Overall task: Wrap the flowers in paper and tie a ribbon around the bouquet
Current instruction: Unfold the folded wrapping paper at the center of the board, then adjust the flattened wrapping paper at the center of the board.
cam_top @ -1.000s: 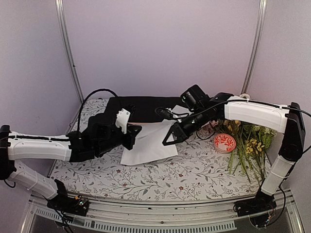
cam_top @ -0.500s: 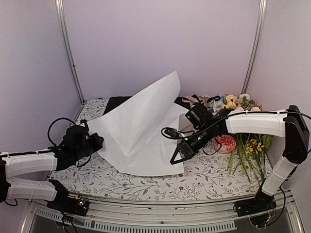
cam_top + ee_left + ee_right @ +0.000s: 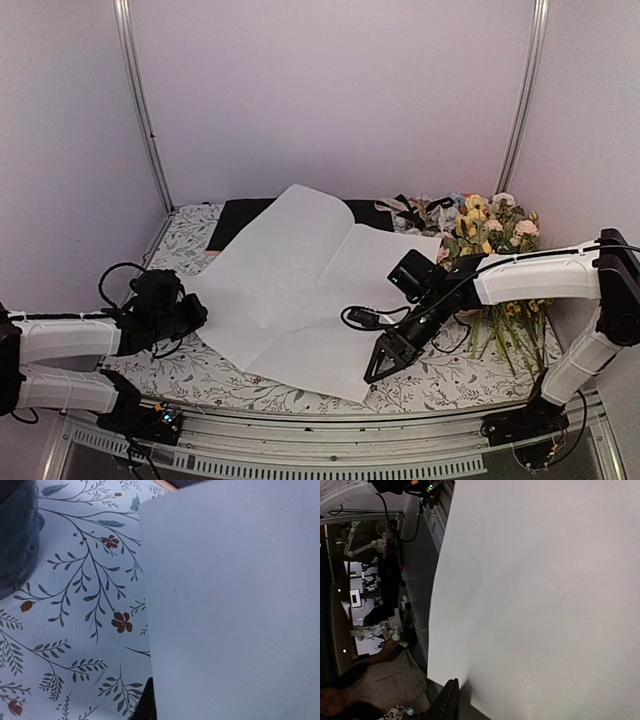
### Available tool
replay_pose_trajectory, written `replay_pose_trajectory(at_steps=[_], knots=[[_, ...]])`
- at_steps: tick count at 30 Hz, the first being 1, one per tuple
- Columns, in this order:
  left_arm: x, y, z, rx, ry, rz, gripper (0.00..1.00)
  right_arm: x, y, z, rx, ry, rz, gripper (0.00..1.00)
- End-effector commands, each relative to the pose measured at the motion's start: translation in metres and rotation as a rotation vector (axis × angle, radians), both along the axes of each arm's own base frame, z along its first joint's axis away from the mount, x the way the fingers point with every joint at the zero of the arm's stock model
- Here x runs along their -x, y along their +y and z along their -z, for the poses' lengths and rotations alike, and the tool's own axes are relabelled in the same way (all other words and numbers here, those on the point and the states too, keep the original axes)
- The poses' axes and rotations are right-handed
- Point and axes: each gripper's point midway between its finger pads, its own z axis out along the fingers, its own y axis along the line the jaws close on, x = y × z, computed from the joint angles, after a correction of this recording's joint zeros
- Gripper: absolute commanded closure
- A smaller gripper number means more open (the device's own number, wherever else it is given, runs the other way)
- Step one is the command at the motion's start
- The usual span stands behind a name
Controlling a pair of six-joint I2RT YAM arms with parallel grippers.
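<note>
The white paper (image 3: 290, 280) lies spread wide over the middle of the table, its far edge a little raised. My left gripper (image 3: 188, 312) is shut on the paper's left corner. In the left wrist view the sheet (image 3: 235, 605) covers the right half, with one dark fingertip (image 3: 145, 705) at its edge. My right gripper (image 3: 380, 365) is at the paper's near right corner. There the sheet (image 3: 545, 590) hides all but one finger (image 3: 447, 700). The flowers (image 3: 487, 225) lie bare at the back right. The ribbon is out of view.
A black sheet (image 3: 240, 212) lies behind the paper at the back. Green stems with yellow sprigs (image 3: 510, 335) lie by the right arm. The floral tablecloth (image 3: 440, 375) shows along the near edge. Metal posts (image 3: 140, 110) stand at the back corners.
The small folded paper was lifted, opened out and drawn toward the near edge. My left gripper pulled back to the left; my right gripper moved to the near right.
</note>
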Motion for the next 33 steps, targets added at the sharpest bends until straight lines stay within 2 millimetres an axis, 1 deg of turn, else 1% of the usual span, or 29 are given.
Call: replay_pose_trajectory(at_steps=[1, 3, 4, 5, 6, 7, 8, 9, 10, 12, 13, 15, 16, 17, 19, 21, 23, 24, 26, 29, 31, 33], knots=[[-0.001, 0.011, 0.003, -0.16, 0.03, 0.053, 1.0, 0.009, -0.01, -0.026, -0.01, -0.035, -0.046, 0.56], [-0.002, 0.011, 0.001, -0.233, 0.02, 0.116, 1.0, 0.006, -0.02, -0.033, 0.03, -0.086, -0.069, 0.48], [-0.003, 0.011, 0.0, -0.266, 0.02, 0.138, 1.0, 0.001, -0.025, -0.037, 0.044, -0.12, -0.075, 0.46], [-0.003, 0.013, 0.0, -0.301, 0.025, 0.155, 1.0, -0.007, -0.03, -0.041, 0.059, -0.156, -0.066, 0.45], [-0.004, 0.015, 0.0, -0.321, 0.035, 0.16, 1.0, -0.02, -0.033, -0.047, 0.054, -0.194, -0.033, 0.44], [-0.004, 0.012, 0.0, -0.318, 0.034, 0.182, 1.0, -0.032, -0.036, -0.056, 0.038, -0.206, 0.005, 0.44], [-0.006, 0.008, -0.001, -0.31, 0.023, 0.205, 1.0, -0.046, -0.04, -0.063, 0.036, -0.233, 0.043, 0.43], [-0.006, 0.005, 0.0, -0.31, 0.031, 0.219, 1.0, -0.062, -0.047, -0.064, 0.072, -0.257, 0.089, 0.44], [-0.006, 0.005, 0.001, -0.321, 0.045, 0.226, 1.0, -0.087, -0.047, -0.077, 0.084, -0.325, 0.152, 0.43], [-0.008, 0.006, 0.001, -0.339, 0.062, 0.228, 1.0, -0.138, -0.055, -0.076, 0.179, -0.477, 0.296, 0.41], [-0.009, 0.006, 0.001, -0.342, 0.06, 0.226, 1.0, -0.16, -0.057, -0.07, 0.231, -0.523, 0.372, 0.4], [-0.011, 0.006, -0.003, -0.346, 0.053, 0.222, 1.0, -0.197, -0.052, -0.049, 0.314, -0.577, 0.443, 0.39], [-0.013, 0.007, -0.006, -0.353, 0.051, 0.219, 1.0, -0.213, -0.05, -0.033, 0.369, -0.589, 0.455, 0.39], [-0.014, 0.008, -0.01, -0.363, 0.053, 0.215, 1.0, -0.23, -0.052, -0.015, 0.445, -0.616, 0.465, 0.39], [-0.015, 0.01, -0.018, -0.381, 0.045, 0.212, 1.0, -0.259, -0.056, 0.015, 0.565, -0.671, 0.474, 0.4], [-0.015, 0.011, -0.023, -0.389, 0.033, 0.215, 1.0, -0.279, -0.059, 0.039, 0.65, -0.717, 0.468, 0.41], [-0.013, 0.011, -0.023, -0.384, 0.033, 0.225, 1.0, -0.29, -0.058, 0.059, 0.684, -0.738, 0.432, 0.41], [-0.012, 0.01, -0.022, -0.379, 0.036, 0.231, 1.0, -0.291, -0.056, 0.069, 0.687, -0.734, 0.416, 0.41], [-0.011, 0.009, -0.019, -0.371, 0.041, 0.244, 1.0, -0.285, -0.052, 0.086, 0.677, -0.703, 0.382, 0.42], [-0.011, 0.009, -0.017, -0.377, 0.052, 0.247, 1.0, -0.264, -0.054, 0.11, 0.664, -0.626, 0.349, 0.44], [-0.014, 0.01, -0.02, -0.384, 0.048, 0.247, 1.0, -0.243, -0.063, 0.124, 0.677, -0.563, 0.342, 0.45], [-0.018, 0.01, -0.024, -0.386, 0.036, 0.25, 1.0, -0.221, -0.073, 0.133, 0.692, -0.511, 0.35, 0.45]])
